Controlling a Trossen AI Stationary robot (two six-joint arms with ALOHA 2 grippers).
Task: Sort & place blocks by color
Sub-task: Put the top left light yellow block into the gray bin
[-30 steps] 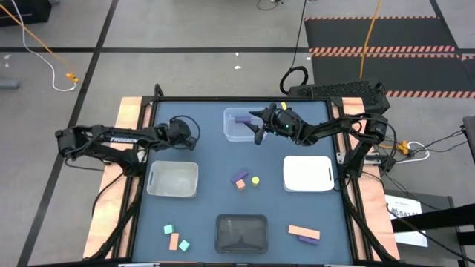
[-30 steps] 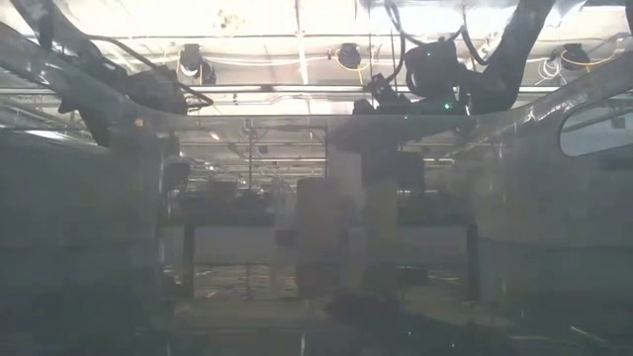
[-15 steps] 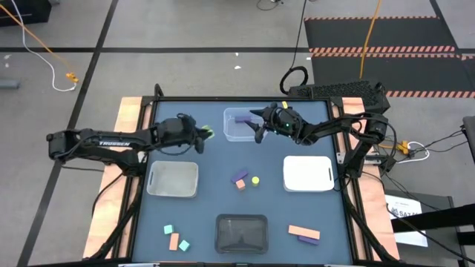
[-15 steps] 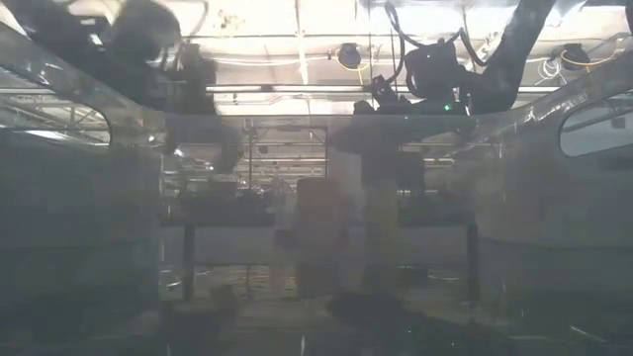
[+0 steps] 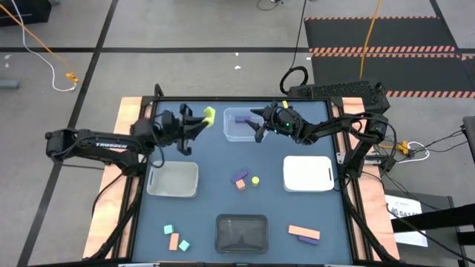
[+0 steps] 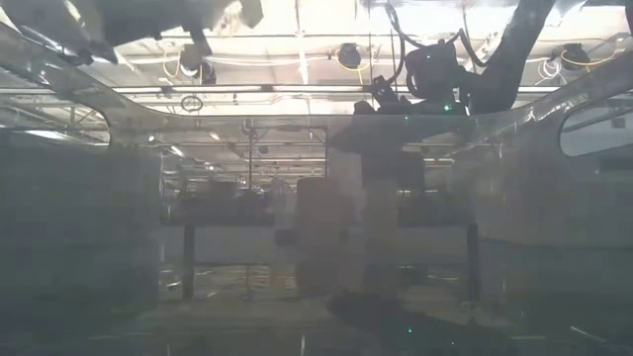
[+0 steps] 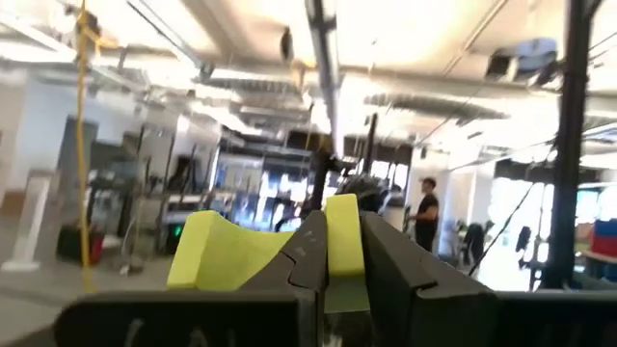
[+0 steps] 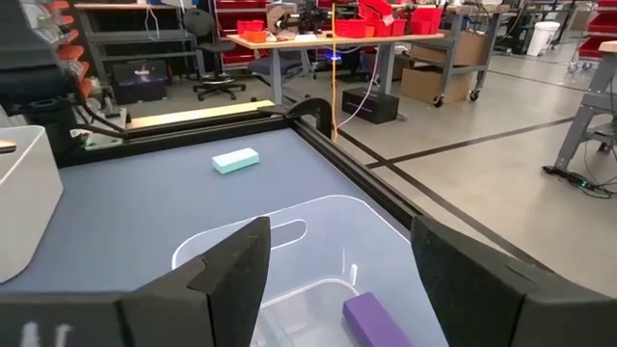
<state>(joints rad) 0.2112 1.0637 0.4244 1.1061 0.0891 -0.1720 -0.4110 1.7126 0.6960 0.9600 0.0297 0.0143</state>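
Dark blue table, four trays. Left gripper raised beside the clear tray, jaws clamped on a yellow-green block; grip looks partial, so the block may slip. Right gripper above that tray, jaws apart; collision possible. Purple block inside.

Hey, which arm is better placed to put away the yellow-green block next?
Left. The left gripper already grips the yellow-green block, raised above the table. The right gripper is open over the clear tray holding a purple block.
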